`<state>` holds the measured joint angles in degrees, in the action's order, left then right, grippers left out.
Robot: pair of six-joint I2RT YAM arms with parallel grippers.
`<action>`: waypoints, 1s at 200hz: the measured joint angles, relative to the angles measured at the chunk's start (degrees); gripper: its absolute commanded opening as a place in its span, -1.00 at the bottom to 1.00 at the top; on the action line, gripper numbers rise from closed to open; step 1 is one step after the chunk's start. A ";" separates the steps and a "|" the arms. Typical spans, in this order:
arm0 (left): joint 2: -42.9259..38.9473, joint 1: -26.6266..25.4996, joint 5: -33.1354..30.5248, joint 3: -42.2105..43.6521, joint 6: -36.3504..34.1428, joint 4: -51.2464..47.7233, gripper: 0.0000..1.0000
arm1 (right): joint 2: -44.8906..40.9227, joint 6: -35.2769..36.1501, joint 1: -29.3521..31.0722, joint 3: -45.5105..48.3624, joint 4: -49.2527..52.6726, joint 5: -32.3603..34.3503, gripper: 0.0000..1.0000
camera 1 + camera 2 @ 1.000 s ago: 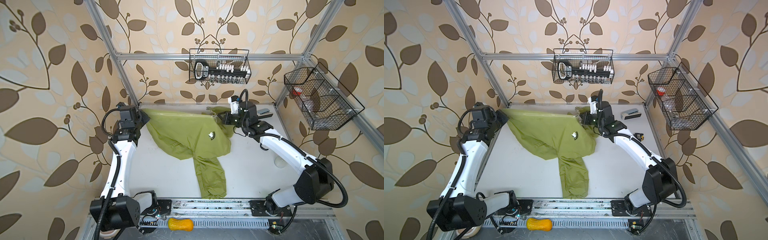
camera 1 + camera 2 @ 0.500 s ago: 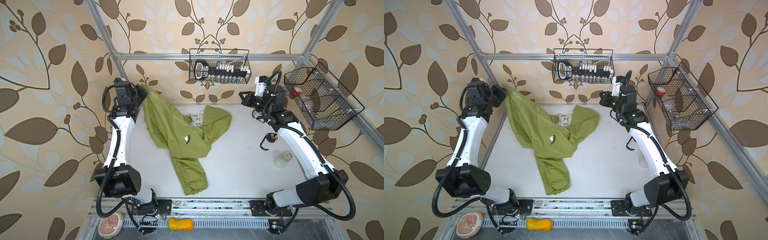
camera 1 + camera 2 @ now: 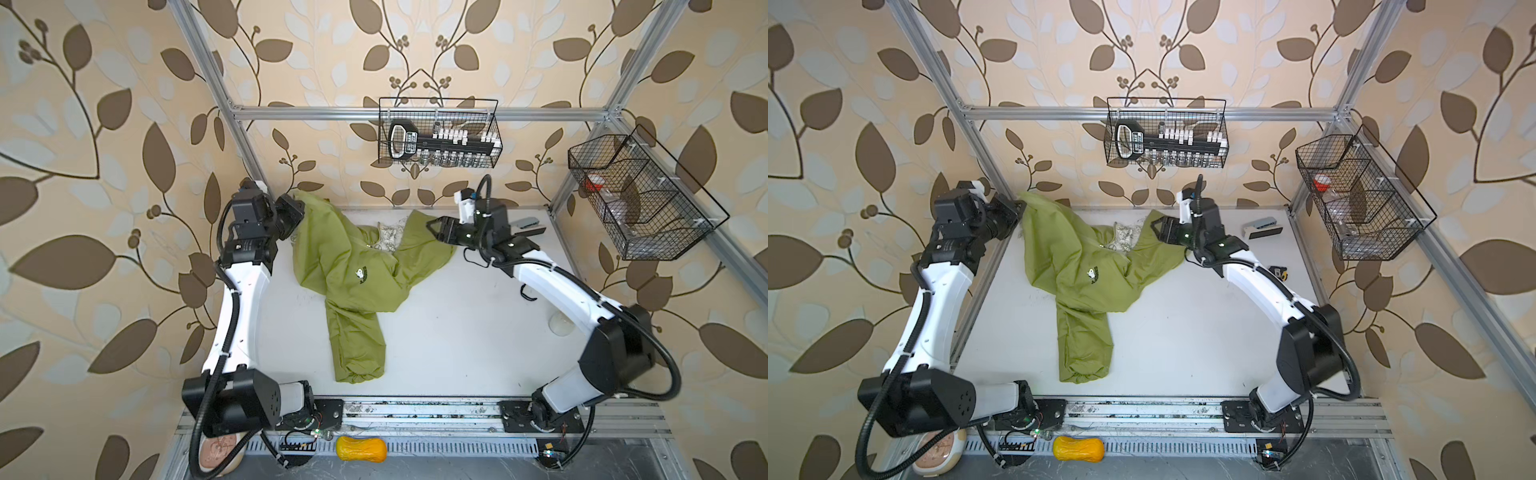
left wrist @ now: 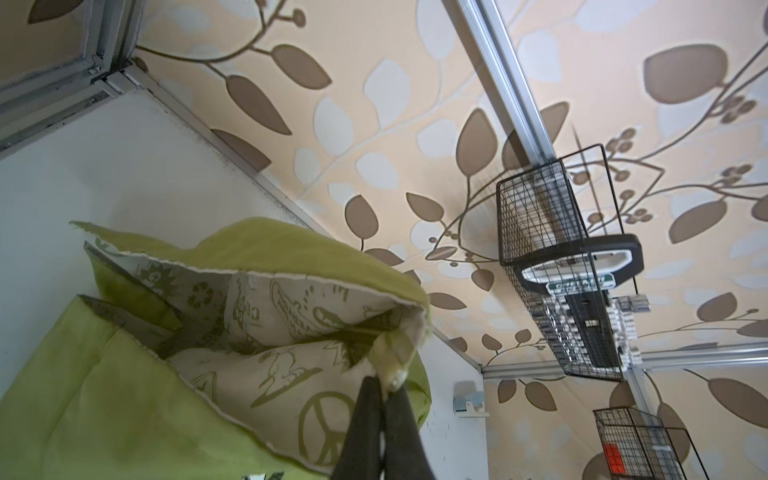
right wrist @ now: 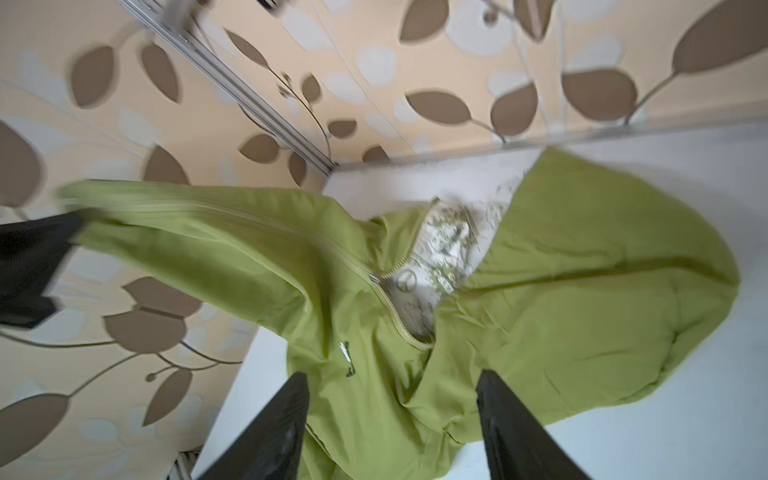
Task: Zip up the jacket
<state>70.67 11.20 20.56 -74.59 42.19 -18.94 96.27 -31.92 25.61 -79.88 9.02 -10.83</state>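
Note:
The olive-green jacket (image 3: pixel 353 266) (image 3: pixel 1084 270) lies crumpled on the white table, one sleeve trailing toward the front. Its white printed lining (image 4: pixel 266 332) shows at the neck. My left gripper (image 3: pixel 297 208) (image 4: pixel 384 384) is shut on the jacket's bottom edge by the zipper end and holds it up at the far left corner. In the right wrist view the zipper slider (image 5: pixel 374 277) sits partway along, with the teeth apart above it. My right gripper (image 3: pixel 434 228) (image 5: pixel 390 378) hovers open just over the hood (image 5: pixel 582 291), holding nothing.
A wire basket (image 3: pixel 438 133) of tools hangs on the back wall and another basket (image 3: pixel 640 199) on the right wall. A grey-blue block (image 3: pixel 1262 227), a small black item (image 3: pixel 1278 272) and a clear lid (image 3: pixel 561 324) lie at the right. An orange object (image 3: pixel 360 449) sits at the front rail.
The right gripper let go of the jacket, swung away, and has come back over the hood with jaws open. The left gripper lifted the jacket's edge, then lowered it slightly.

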 measured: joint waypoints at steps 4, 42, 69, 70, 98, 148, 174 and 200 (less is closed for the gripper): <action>-1.36 -0.02 0.00 1.36 -0.13 -0.26 -1.00 | 2.34 -0.33 0.52 -1.49 0.83 1.29 0.44; -9.55 -0.02 -0.02 11.34 -1.36 -2.54 -1.00 | 12.70 -3.54 0.22 -1.90 2.67 9.07 0.76; -10.49 -0.02 0.31 16.33 -1.51 -3.10 -1.00 | 13.27 -4.81 -2.67 -0.22 3.82 12.46 0.88; -10.49 -0.02 0.33 16.41 -1.51 -3.10 -1.00 | 13.31 -4.85 -2.78 -0.22 3.82 12.48 0.88; -10.49 -0.02 1.03 18.71 -1.60 -3.96 -1.00 | 15.91 -5.97 -6.14 -0.31 1.73 12.33 0.91; -12.02 -0.02 1.55 19.10 -1.84 -4.00 -1.00 | 26.10 -8.04 -8.33 -4.74 -0.07 9.38 0.41; -12.20 -0.02 1.49 19.21 -2.69 -4.04 -1.00 | 26.84 -9.14 -8.41 -6.82 -2.10 6.60 -1.00; -11.98 0.00 0.92 19.21 -3.50 -3.98 -1.00 | 25.07 -9.99 -9.31 -3.37 -5.81 3.76 -1.00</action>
<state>58.70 11.20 21.47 -55.37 38.70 -22.92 121.34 -41.91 16.29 -83.24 3.20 -7.07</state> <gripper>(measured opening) 0.045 0.049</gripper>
